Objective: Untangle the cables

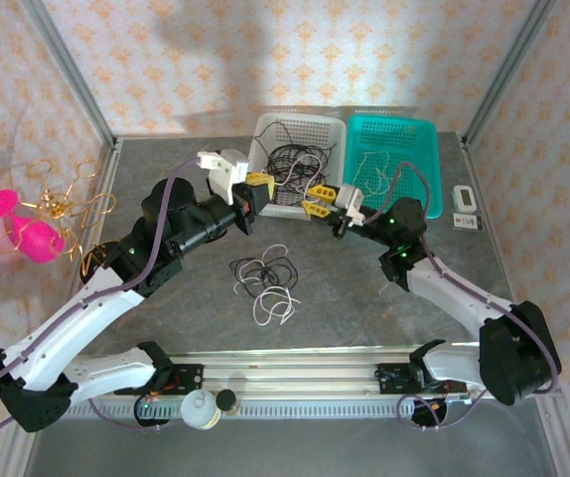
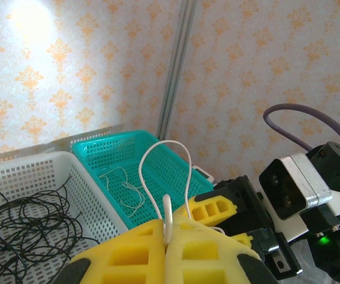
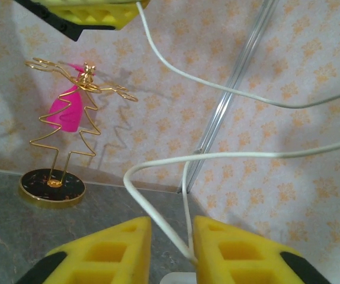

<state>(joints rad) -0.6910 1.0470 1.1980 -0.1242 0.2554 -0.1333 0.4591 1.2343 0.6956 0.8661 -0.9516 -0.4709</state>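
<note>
My left gripper is shut on a white cable, which loops up out of its yellow fingertips. That white cable runs across to my right gripper and drops into the gap between its fingers, lying against the right one. The right jaws stand apart, not pinching it. In the top view both grippers, left and right, hover face to face in front of the baskets. A loose black-and-white tangle of cables lies on the table below them.
A white basket holds black cables; a teal basket beside it holds thin white cords. A gold wire ornament with pink parts stands at the left edge. A small white device lies at right.
</note>
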